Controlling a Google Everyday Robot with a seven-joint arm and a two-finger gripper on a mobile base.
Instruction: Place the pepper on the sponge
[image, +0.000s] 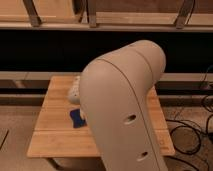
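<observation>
The robot's large beige arm (122, 107) fills the middle of the camera view and covers much of the light wooden table (55, 132). The sponge (76, 118), a small dark blue block, lies on the table just left of the arm, partly covered by it. A pale rounded piece of the arm's end (74, 91) sticks out above the sponge. The gripper itself is behind the arm, somewhere over the table near the sponge. The pepper is hidden.
Dark shelving (45, 50) with a wooden ledge runs behind the table. Black cables (192, 132) lie on the floor to the right. The speckled floor (17, 125) shows on the left of the table.
</observation>
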